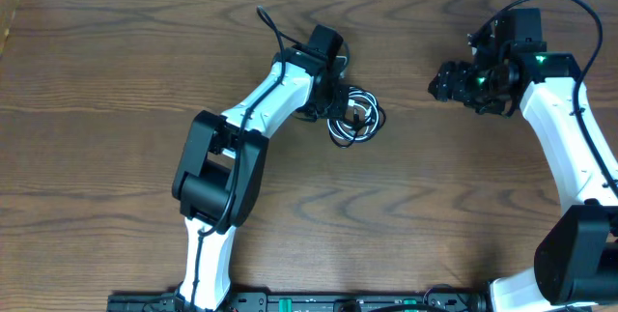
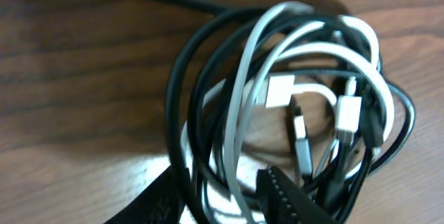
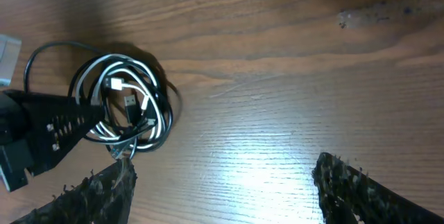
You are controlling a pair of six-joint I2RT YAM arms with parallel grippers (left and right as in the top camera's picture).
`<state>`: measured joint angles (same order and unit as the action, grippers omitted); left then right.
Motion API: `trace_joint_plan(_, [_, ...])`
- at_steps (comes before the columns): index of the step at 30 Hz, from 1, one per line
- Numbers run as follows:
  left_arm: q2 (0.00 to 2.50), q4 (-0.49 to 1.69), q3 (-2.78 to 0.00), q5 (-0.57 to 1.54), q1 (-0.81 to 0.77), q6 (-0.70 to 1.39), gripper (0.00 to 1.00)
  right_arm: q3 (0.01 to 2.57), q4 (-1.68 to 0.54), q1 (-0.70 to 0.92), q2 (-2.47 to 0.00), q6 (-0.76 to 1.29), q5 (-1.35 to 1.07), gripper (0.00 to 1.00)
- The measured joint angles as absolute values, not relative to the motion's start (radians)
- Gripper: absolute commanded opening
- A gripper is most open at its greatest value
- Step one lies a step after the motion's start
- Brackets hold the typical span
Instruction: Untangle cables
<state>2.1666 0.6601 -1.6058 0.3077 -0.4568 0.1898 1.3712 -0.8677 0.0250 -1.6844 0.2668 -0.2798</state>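
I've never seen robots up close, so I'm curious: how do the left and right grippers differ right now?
The left gripper sits at the tangled cables, strands running between its jaws; the right gripper is well apart from them, nothing between its jaws. The right jaws stand wide open; whether the left jaws grip the strands is unclear. Both have dark two-finger jaws.

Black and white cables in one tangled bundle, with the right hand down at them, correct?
No: the left hand is down at the tangled black and white cables. The right hand is off to the side, open and empty. The overhead view shows it.
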Motion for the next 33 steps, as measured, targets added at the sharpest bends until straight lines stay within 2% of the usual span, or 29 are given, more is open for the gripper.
trace_joint_plan(6, [2.171, 0.593, -1.605, 0.308, -0.460, 0.197, 0.33, 1.360, -0.867, 0.027, -1.684, 0.266, -0.280, 0.79])
trace_joint_plan(9, [2.171, 0.571, -1.596, 0.308, -0.461, 0.220, 0.10, 1.356, -0.867, 0.029, -1.684, 0.266, -0.280, 0.79])
trace_joint_plan(10, [2.172, 0.571, -1.592, 0.307, -0.461, 0.229, 0.08, 1.355, -0.866, 0.029, -1.684, 0.266, -0.280, 0.79])
trace_joint_plan(21, [2.140, 0.575, -1.588, 0.315, -0.453, 0.258, 0.08, 1.351, -0.813, 0.047, -1.684, 0.239, -0.323, 0.76])
trace_joint_plan(25, [1.975, 0.575, -1.588, 0.370, -0.432, 0.259, 0.08, 1.351, -0.749, 0.075, -1.684, 0.189, -0.408, 0.69])
trace_joint_plan(33, [1.713, 0.599, -1.615, 0.523, -0.397, 0.261, 0.07, 1.350, -0.655, 0.100, -1.684, 0.097, -0.600, 0.66])
